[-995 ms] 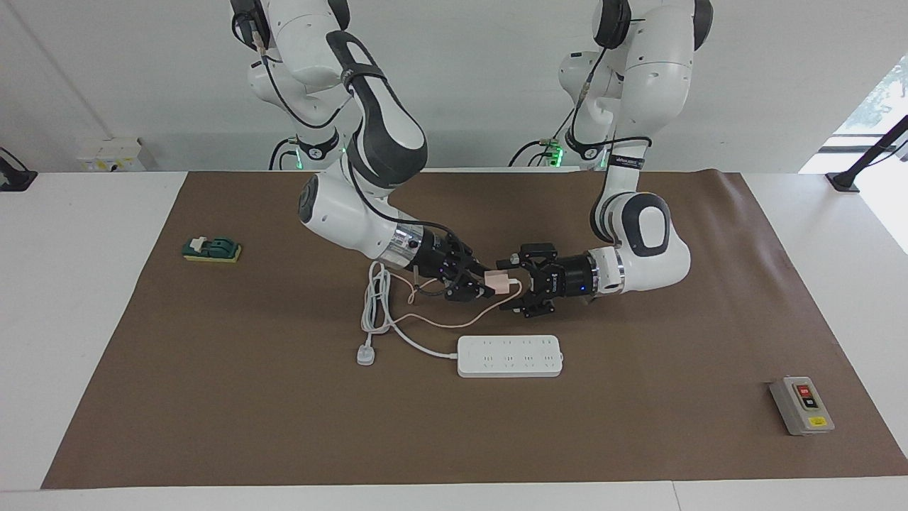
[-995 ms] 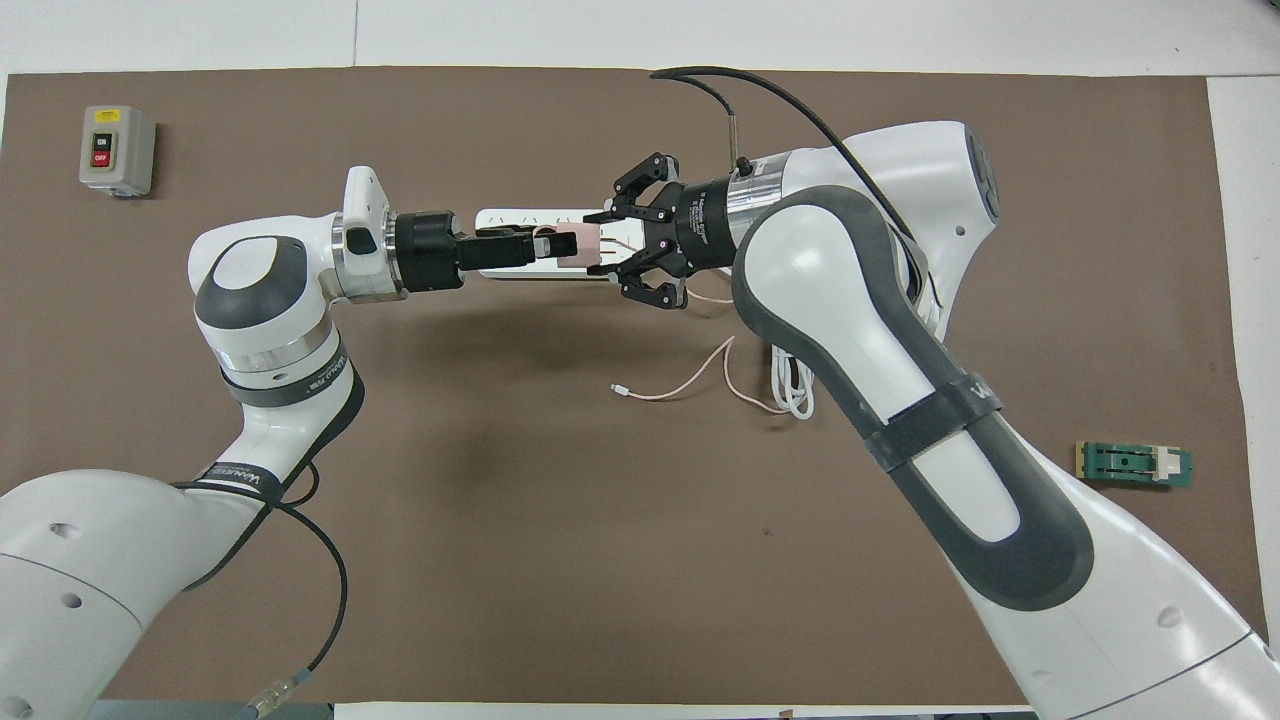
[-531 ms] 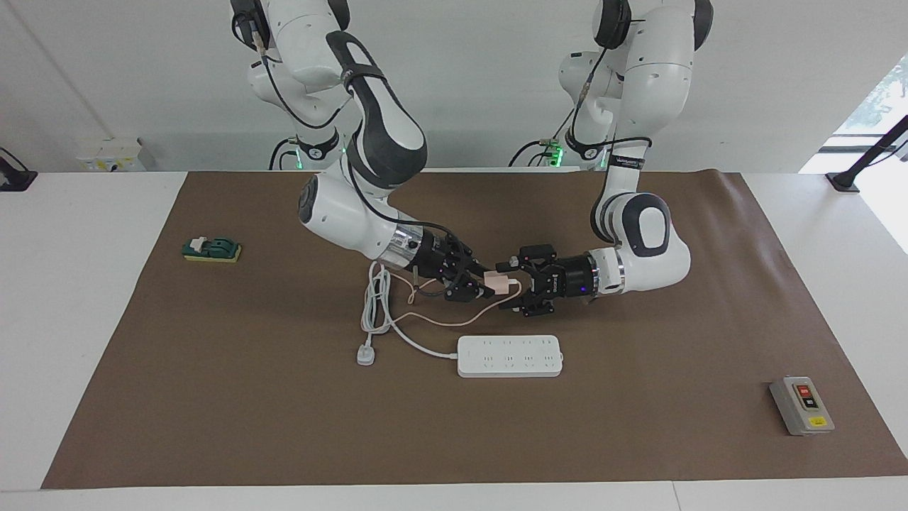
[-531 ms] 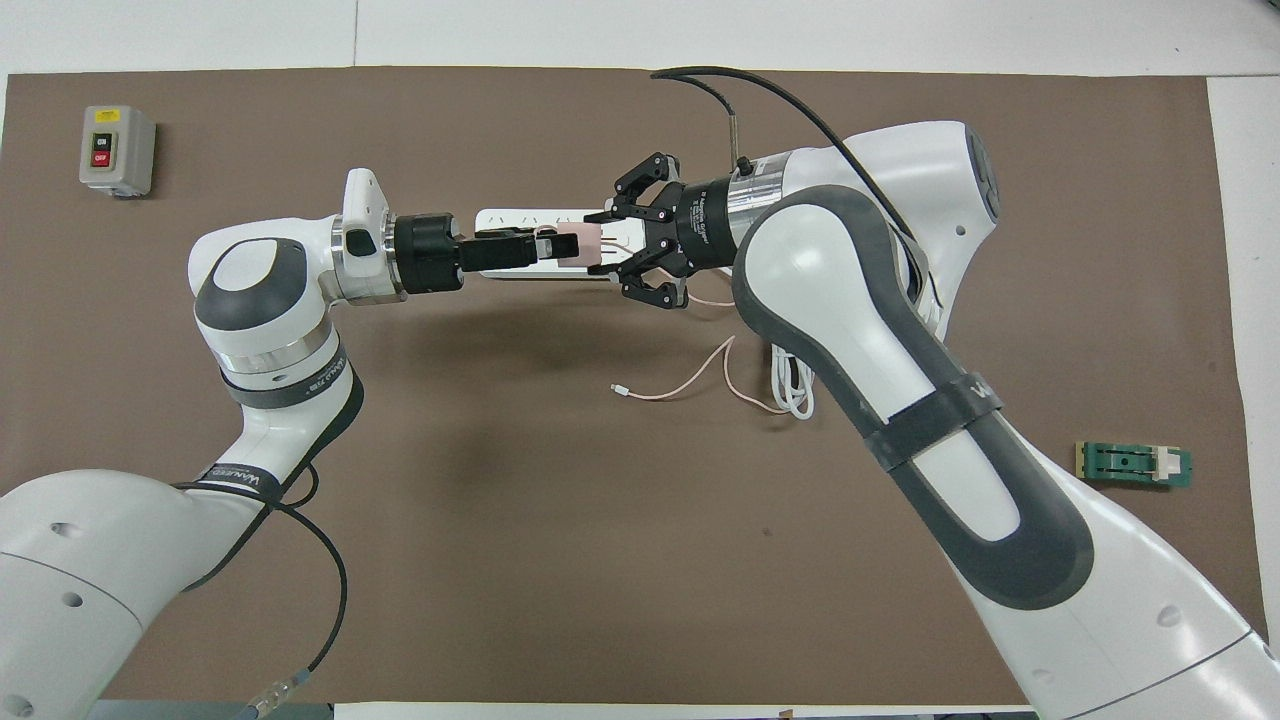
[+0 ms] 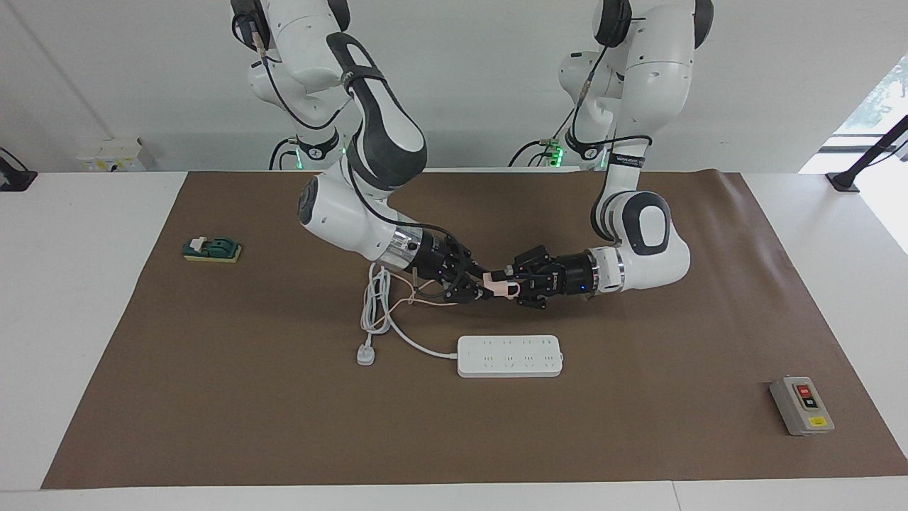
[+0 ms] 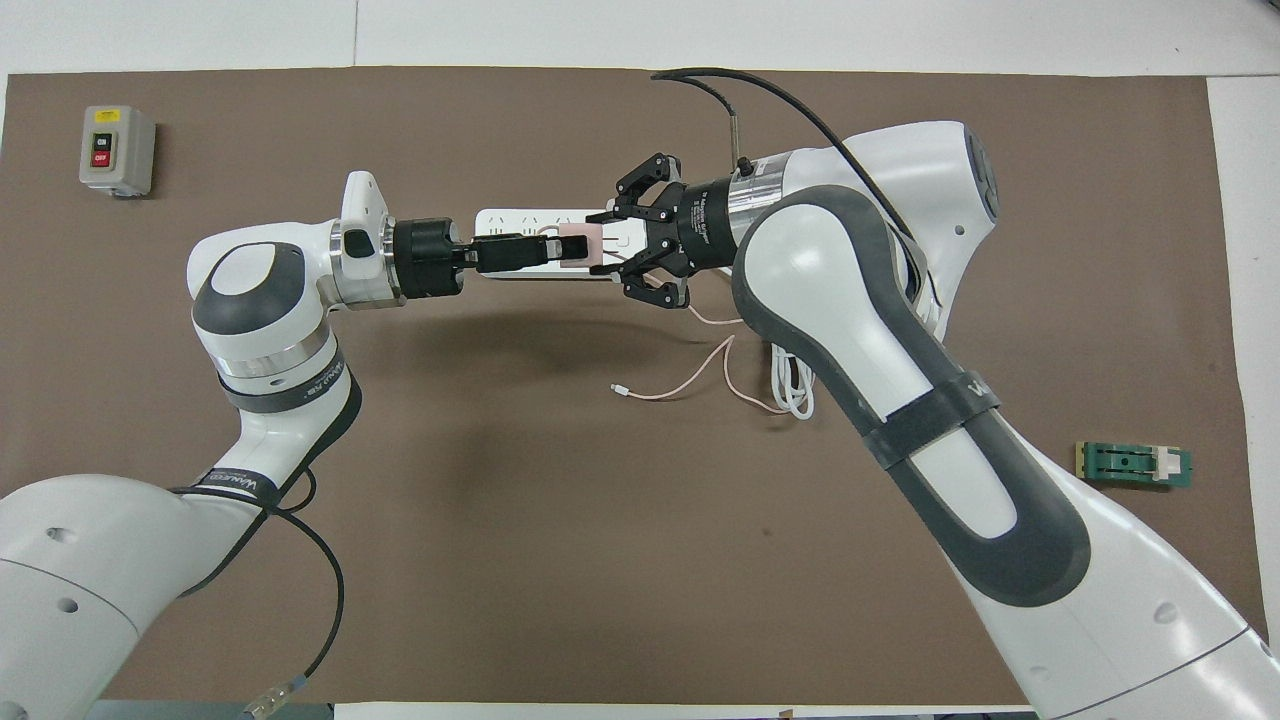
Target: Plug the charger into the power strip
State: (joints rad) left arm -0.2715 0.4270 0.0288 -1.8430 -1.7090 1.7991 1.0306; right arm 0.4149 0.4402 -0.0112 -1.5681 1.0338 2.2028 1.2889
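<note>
Grippers meet in mid-air over the brown mat (image 5: pixel 213 397): the right gripper (image 5: pixel 477 287) at 9 o'clock and the left gripper (image 5: pixel 516 287) at 3 o'clock of the pale-pink charger (image 5: pixel 499 285), both clamped on it (its thin pink cable trails toward the right arm's end). Farther from the robots, the power strip (image 5: pixel 509 355) lies flat on the mat, at 6 o'clock of the charger in the facing view.

glossy white plastic power strip (image 5: pixel 510 355), matt brown paper-like mat (image 5: pixel 284 426), smooth pink plastic charger (image 5: pixel 499 284)
</note>
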